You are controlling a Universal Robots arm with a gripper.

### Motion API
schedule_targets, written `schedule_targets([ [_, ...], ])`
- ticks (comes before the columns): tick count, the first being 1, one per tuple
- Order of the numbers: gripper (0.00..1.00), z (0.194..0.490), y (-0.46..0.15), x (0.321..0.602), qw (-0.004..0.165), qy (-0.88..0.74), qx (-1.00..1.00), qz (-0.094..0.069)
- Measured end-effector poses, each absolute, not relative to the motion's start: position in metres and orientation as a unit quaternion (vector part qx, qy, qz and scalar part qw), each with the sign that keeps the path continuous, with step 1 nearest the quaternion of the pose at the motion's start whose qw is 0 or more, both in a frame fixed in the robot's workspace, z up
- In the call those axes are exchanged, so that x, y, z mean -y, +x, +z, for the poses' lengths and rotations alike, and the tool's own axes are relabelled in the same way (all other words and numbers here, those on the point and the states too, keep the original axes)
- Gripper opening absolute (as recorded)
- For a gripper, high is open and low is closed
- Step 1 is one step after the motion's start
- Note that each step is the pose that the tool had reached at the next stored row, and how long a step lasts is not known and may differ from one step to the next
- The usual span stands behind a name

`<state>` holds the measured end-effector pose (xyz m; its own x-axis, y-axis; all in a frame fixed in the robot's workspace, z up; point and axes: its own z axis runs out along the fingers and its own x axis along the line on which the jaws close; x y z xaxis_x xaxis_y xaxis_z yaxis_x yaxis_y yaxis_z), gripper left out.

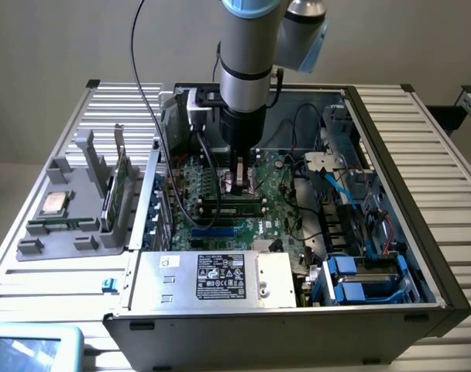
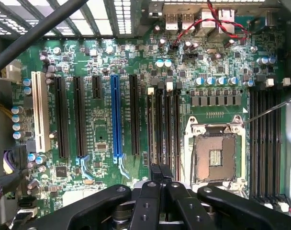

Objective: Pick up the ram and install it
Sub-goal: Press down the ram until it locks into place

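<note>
Green motherboard (image 2: pixel 102 129), one blue slot (image 2: pixel 116 117), black fingers (image 2: pixel 150 196).

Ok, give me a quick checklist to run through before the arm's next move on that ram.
1. Gripper down over the motherboard: ok.
2. Ram, the green stick along the black slots under the gripper, fully seated: cannot tell.
3. Those slots beside the processor socket free of cables: ok.
4. Black cable clear of the gripper: cannot tell.
5. Tray with silver chip and bracketed card away from the arm: ok.
</note>
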<state>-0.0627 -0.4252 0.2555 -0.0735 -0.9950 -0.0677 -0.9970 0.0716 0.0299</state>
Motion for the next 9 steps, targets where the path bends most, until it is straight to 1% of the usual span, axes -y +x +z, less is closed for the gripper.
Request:
schedule_targets([
  [9,0.09,0.2555,-0.0627,0.4252,0.017,-0.631,-0.775,0.033],
])
